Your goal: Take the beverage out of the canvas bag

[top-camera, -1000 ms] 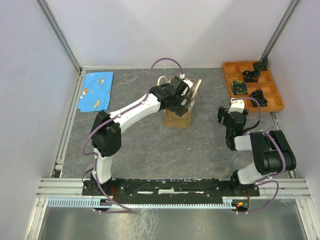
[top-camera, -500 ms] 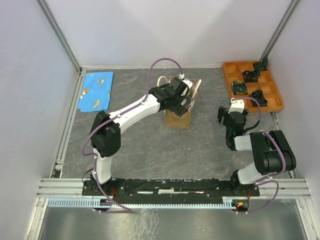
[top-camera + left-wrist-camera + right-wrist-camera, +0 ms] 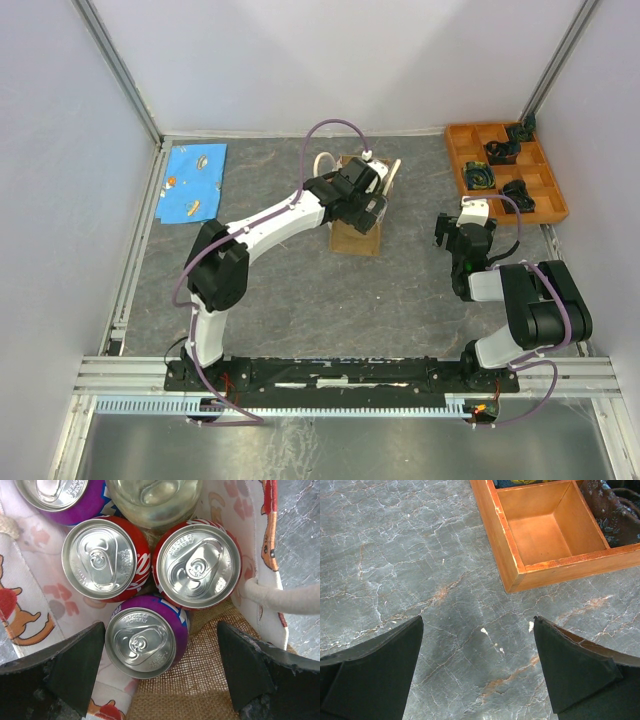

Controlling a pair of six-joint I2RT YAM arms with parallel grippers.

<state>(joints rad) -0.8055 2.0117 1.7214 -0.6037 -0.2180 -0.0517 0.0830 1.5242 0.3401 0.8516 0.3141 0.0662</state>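
My left gripper (image 3: 157,672) hangs over the mouth of the canvas bag (image 3: 200,685) with its fingers spread wide and nothing in them. The beverage I'd go for is the near purple can (image 3: 146,642). It stands upright inside the bag, lined up between my fingertips in the wrist view. It touches the left red can (image 3: 102,559) and the right red can (image 3: 196,565) behind it (tight pack). Further back are a second purple can (image 3: 60,495) and a pale clear container (image 3: 152,497); I can't tell what kind.

My right gripper (image 3: 477,665) is also spread open and empty. It sits over the table (image 3: 395,555) by the corner of the orange tray (image 3: 505,545), well apart from the bag.

Risks:
- My right finger could snag the cream handle (image 3: 285,597) or the burlap going down.
- My left finger could catch the printed lining (image 3: 30,585).
- Too far forward and a fingertip lands on a red lid instead of beside the purple can.
- Nothing pins the bag, so lifting might drag it up or tip it.

Writing: the lids of the near purple can and the right red can are embossed "DISPOSE OF PROPERLY". The red cans show white script, too little to read a brand. The lining has cartoon animals and no words.
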